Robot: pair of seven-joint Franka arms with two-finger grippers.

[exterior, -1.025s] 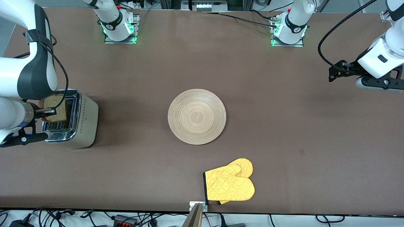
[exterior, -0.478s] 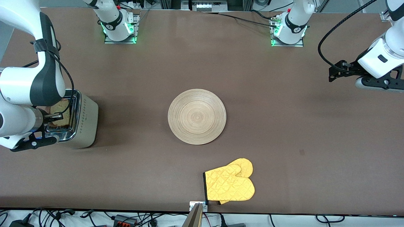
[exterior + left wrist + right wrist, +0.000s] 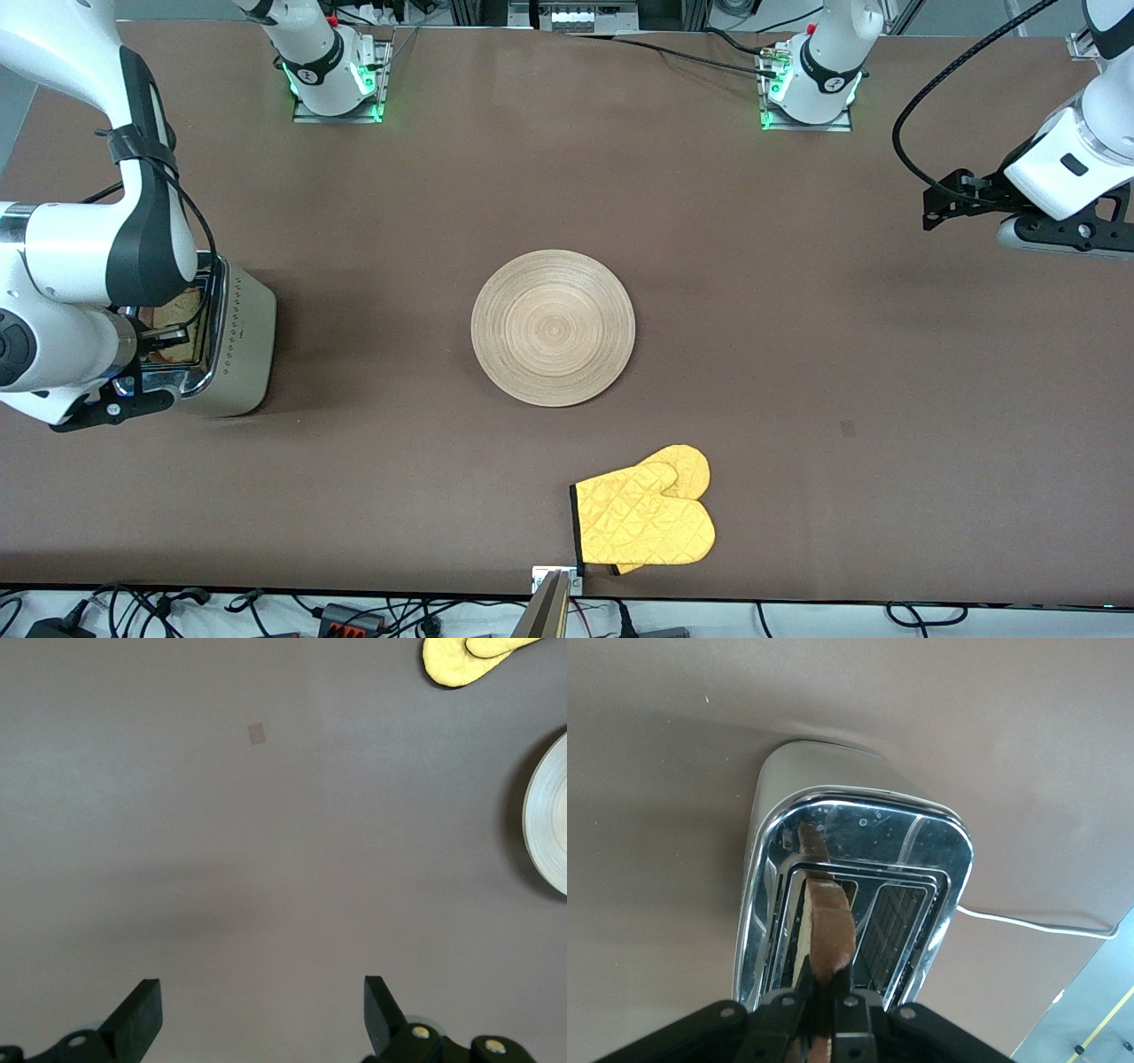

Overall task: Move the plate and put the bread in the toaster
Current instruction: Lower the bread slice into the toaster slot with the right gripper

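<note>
1. Front view showed the toaster (image 3: 221,341) at the right arm's end of the bench (image 3: 797,354), with the right end effector (image 3: 164,337) low over its chrome top, clenched on the bread (image 3: 182,310). The slice stood partly down in a slot, only its upper part showing past the arm.
2. The plate (image 3: 553,328) lay flat near the middle of the bench, bare, well apart from the toaster. A yellow mitt (image 3: 645,518) lay nearer to the camera than the plate, close to the bench edge.
3. The left end effector (image 3: 952,199) hung over the left arm's end of the bench, well apart from the plate; that arm waited.
4. Left wrist view showed the left end effector (image 3: 261,1014) released, its two fingers (image 3: 142,1014) spread wide over bare bench (image 3: 266,859). A rim of the plate (image 3: 549,815) and part of the mitt (image 3: 465,656) sat at the frame's border, with a small pale patch (image 3: 257,733) on the surface.
5. Right wrist view looked down on the toaster (image 3: 850,895) and its two slots. The right end effector (image 3: 819,1010) pinched the bread (image 3: 824,921) edge-on, upright, its lower part inside one slot while the other slot held nothing. A white cord (image 3: 1028,921) trailed from the toaster across the bench (image 3: 656,771).
</note>
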